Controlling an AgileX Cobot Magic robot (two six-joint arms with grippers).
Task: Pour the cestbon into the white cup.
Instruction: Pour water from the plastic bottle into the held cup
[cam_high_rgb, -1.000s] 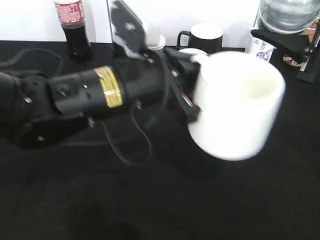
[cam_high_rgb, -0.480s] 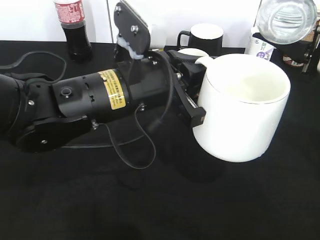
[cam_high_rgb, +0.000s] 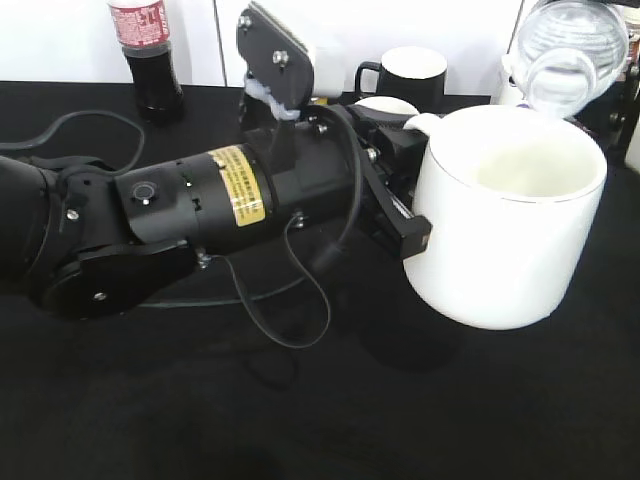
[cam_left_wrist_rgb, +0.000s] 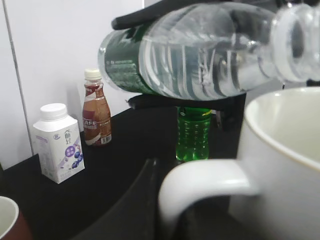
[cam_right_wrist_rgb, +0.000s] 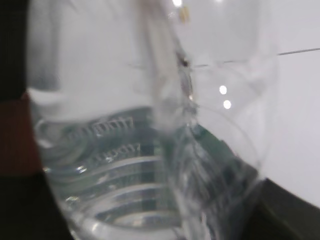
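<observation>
My left gripper (cam_high_rgb: 408, 218) is shut on the handle of the white cup (cam_high_rgb: 510, 230) and holds it above the black table, mouth up. In the left wrist view the cup's handle (cam_left_wrist_rgb: 205, 182) and rim (cam_left_wrist_rgb: 285, 150) fill the lower right. The cestbon (cam_left_wrist_rgb: 200, 50), clear with a green label, lies nearly level above the cup, its neck over the rim. My right gripper (cam_left_wrist_rgb: 150, 56) is shut on it, black fingers above and below the label. It shows end-on in the exterior view (cam_high_rgb: 568, 45) and fills the right wrist view (cam_right_wrist_rgb: 140, 150).
A dark cola bottle (cam_high_rgb: 148, 50) and a black mug (cam_high_rgb: 405, 72) stand at the back. A white milk carton (cam_left_wrist_rgb: 59, 142), a brown drink bottle (cam_left_wrist_rgb: 96, 116), a green bottle (cam_left_wrist_rgb: 192, 132) and a red-brown mug (cam_left_wrist_rgb: 7, 220) stand on the table.
My left arm has carried the white cup to the right. The cestbon has come down and closer to the cup's far rim.
</observation>
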